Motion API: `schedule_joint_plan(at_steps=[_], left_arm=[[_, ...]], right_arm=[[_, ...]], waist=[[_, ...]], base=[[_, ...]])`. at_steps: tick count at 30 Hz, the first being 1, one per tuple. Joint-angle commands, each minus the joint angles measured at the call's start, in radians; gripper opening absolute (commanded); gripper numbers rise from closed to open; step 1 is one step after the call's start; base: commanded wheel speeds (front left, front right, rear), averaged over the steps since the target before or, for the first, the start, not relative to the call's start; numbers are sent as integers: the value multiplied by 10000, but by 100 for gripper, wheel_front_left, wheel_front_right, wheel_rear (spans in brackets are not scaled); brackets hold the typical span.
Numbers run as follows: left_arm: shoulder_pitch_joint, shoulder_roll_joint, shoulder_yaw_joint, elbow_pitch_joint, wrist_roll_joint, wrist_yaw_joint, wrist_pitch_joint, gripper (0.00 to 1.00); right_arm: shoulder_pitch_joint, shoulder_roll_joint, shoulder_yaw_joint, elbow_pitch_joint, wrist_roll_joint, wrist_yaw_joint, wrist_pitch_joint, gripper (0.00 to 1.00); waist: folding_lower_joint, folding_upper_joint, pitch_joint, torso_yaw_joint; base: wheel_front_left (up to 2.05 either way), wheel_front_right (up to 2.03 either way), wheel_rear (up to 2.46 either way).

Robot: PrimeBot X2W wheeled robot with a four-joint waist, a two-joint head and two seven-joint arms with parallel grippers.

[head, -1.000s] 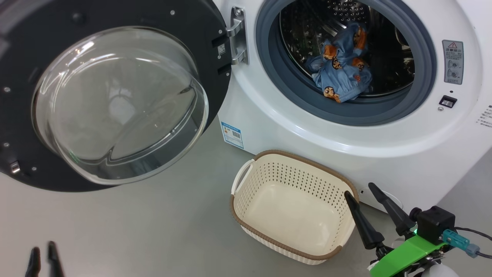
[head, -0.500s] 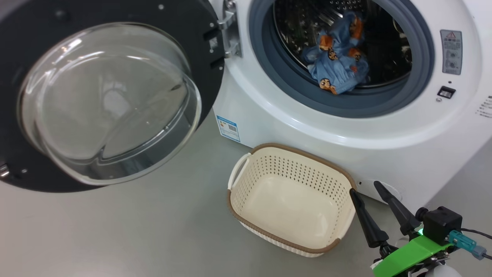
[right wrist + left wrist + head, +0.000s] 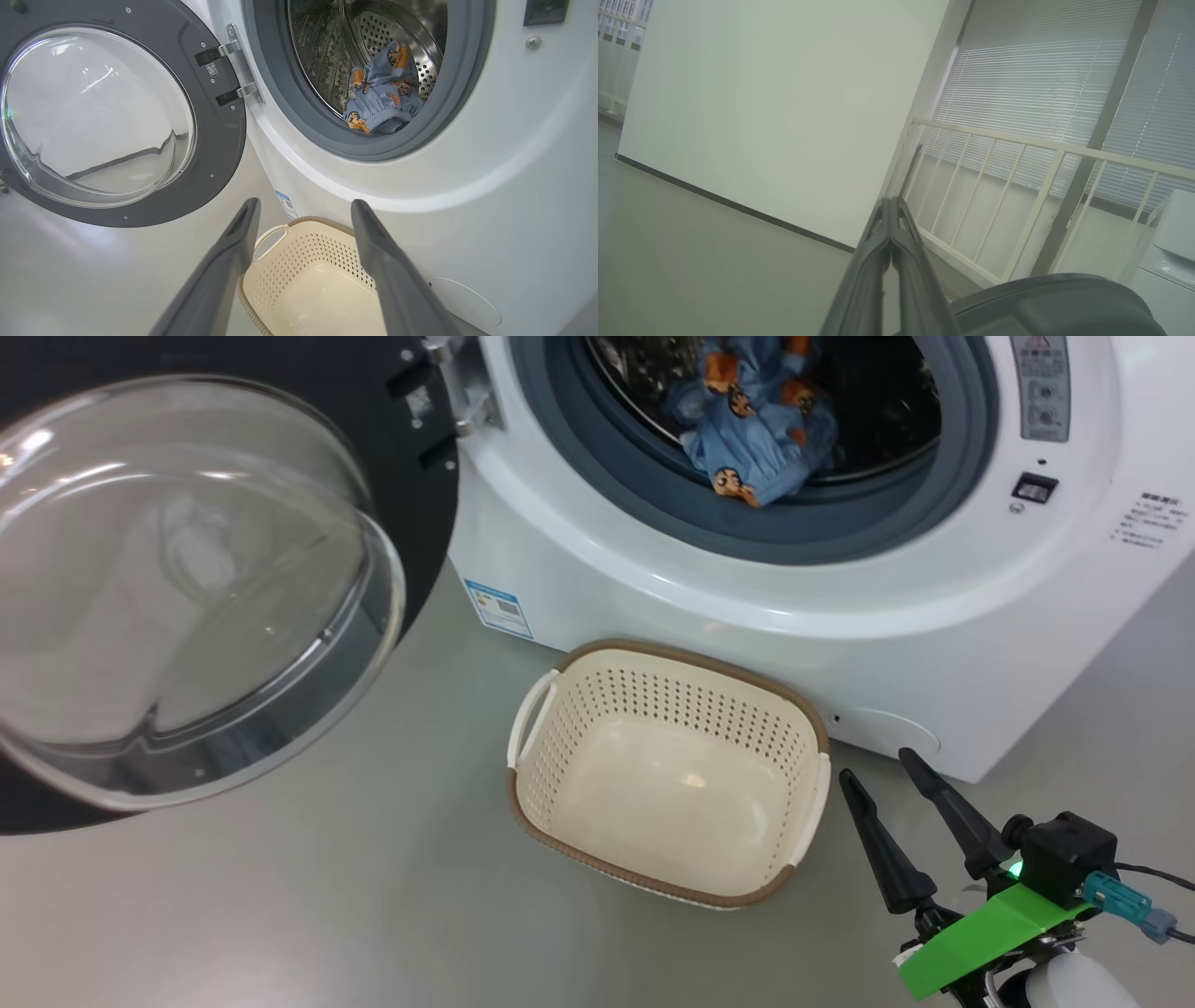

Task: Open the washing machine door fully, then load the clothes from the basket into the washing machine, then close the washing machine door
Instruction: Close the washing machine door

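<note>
Two grippers: right gripper (image 3: 873, 763) low at the right, fingers spread wide, holding nothing, tips just beside the basket's right end; left gripper (image 3: 890, 200) pressed shut on nothing, aimed at a pale wall (image 3: 761, 116) and railing (image 3: 1017, 186)
Basket (image 3: 597, 709): upright and empty on the grey floor (image 3: 280, 896), just in front of the washer, below its opening
Door (image 3: 187, 597): swung wide to the left on its hinge (image 3: 462, 401), glass bowl bulging toward the head camera
Washer (image 3: 747, 635): white front behind the basket, grey gasket (image 3: 775, 537) ringing the open mouth
Clothes (image 3: 752, 439): blue bundle with orange faces, inside the drum, lower edge at the gasket lip
</note>
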Motion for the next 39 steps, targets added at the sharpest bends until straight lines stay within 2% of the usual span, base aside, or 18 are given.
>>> schedule_joint_plan(at_steps=[1, 8, 13, 18, 24, 39], left_arm=[[-465, 933, 145, 143, -291, -23, 145, 0], [-1663, 2112, -695, 2141, -1920, -24, 1980, 0], [-2185, 2544, -1333, 2963, -2930, -24, 4292, 0], [-2374, 2803, -1633, 3279, -3406, -24, 5550, 0], [-2420, 2825, -1830, 3384, -3679, -24, 6084, 0], [-2234, 2759, -2187, 3455, -3940, -25, 6239, 0]], right_arm=[[-207, -62, 244, -256, -126, 16, -48, 100], [-300, -115, 318, -242, -138, 16, -48, 100], [-365, -138, 412, -223, -148, 16, -48, 100], [-428, -136, 489, -213, -160, 16, -48, 100], [-522, -184, 552, -212, -132, 16, -48, 100], [-652, -269, 558, -235, -102, 16, -48, 100]], waist=[[0, 0, 218, -208], [0, 0, 497, -244], [0, 0, 680, -210], [0, 0, 808, -171], [0, 0, 905, -163], [0, 0, 1028, -299]], base=[[0, 0, 0], [0, 0, 0], [0, 0, 0], [0, 0, 0], [0, 0, 0], [0, 0, 0]])
